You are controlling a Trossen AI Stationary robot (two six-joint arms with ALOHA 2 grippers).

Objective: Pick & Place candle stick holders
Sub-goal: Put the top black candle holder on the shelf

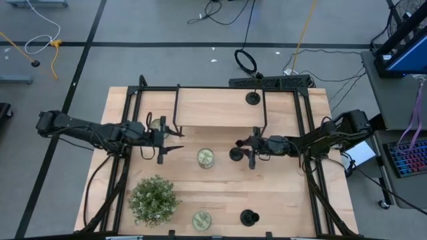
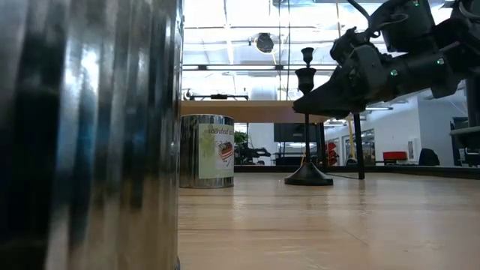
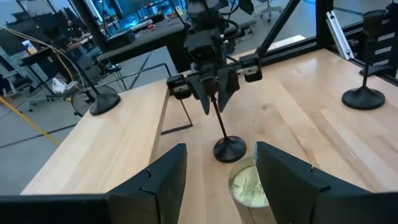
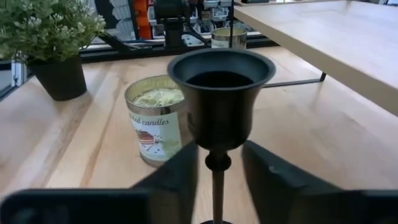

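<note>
The candle tin (image 4: 157, 121) beside the middle candle stick holder (image 1: 235, 153) reads "candles" on its label, other print too small to read. The right hand (image 1: 244, 145) is closing around that holder's stem, its base on the table (image 1: 280, 193) mid-table; the other holders (image 1: 253, 98) (image 1: 249, 217) stand near far and near edges. The left hand (image 1: 175, 141) hangs released beyond the tin, with another tin close by, and a blurred tin (image 2: 90, 135) blocks the low view's left.

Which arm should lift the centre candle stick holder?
Right. The right gripper already straddles the candle stick holder's stem; the left gripper hangs open, apart, beyond the candle tin.
</note>
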